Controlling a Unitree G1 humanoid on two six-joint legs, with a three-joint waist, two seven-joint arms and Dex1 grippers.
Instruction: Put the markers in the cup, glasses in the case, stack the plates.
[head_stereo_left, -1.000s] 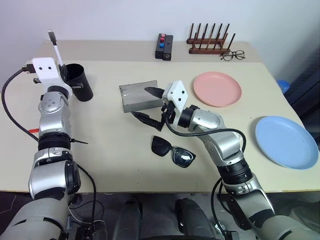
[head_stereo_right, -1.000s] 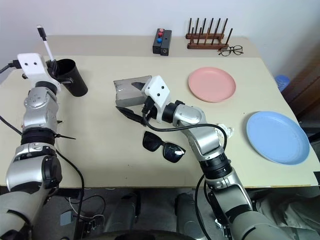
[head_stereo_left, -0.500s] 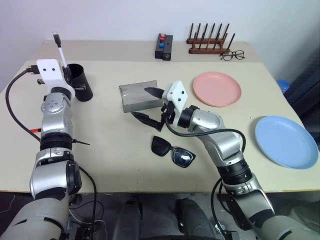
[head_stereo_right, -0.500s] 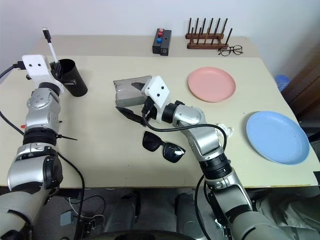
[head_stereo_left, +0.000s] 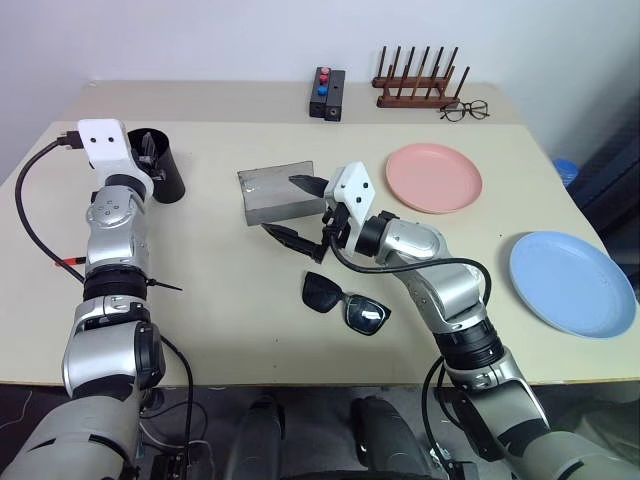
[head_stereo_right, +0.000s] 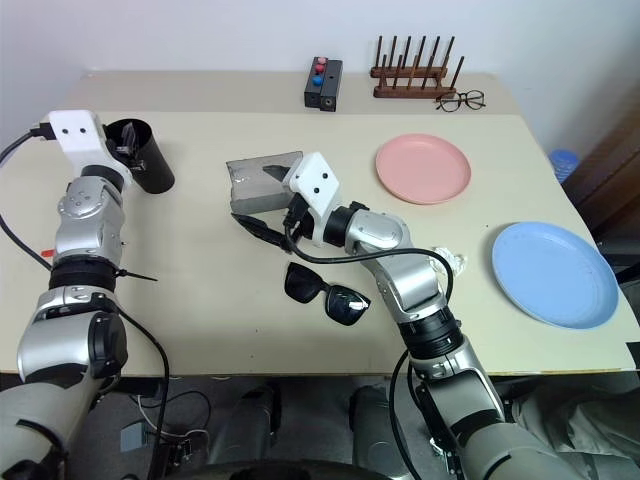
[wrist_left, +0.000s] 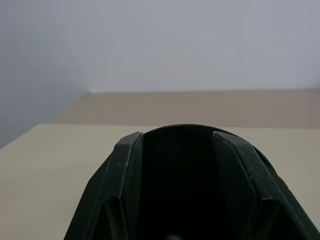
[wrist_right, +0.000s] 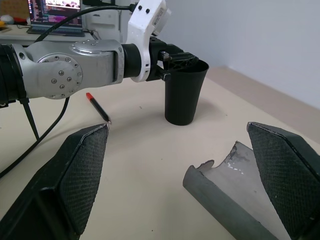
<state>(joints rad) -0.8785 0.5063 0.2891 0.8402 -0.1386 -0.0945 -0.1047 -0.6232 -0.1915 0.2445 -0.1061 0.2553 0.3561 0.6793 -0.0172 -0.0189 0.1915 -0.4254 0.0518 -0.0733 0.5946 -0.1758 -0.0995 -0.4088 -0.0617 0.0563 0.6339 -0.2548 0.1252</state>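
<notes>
My left gripper (head_stereo_left: 147, 150) hovers at the rim of the tall black cup (head_stereo_left: 166, 172) at the table's far left. Its fingers (wrist_left: 125, 175) stand apart over the cup's dark mouth with nothing between them. The thin black marker with a red end (wrist_right: 97, 107) lies on the table behind my left forearm. My right gripper (head_stereo_left: 296, 211) is wide open and empty, just in front of the grey case (head_stereo_left: 278, 193). The black sunglasses (head_stereo_left: 346, 303) lie below it, near the front. The pink plate (head_stereo_left: 434, 178) and the blue plate (head_stereo_left: 572, 283) lie apart on the right.
A small black box with red and blue buttons (head_stereo_left: 328, 94), a wooden peg rack (head_stereo_left: 420, 85) and clear eyeglasses (head_stereo_left: 465, 110) stand along the back edge. A black cable runs from my left wrist out to the left and back to my left forearm.
The white marker that stood up from my left gripper above the cup is gone from sight, and the left fingers have parted. The left hand shifted slightly toward the cup; the right arm stayed still.
</notes>
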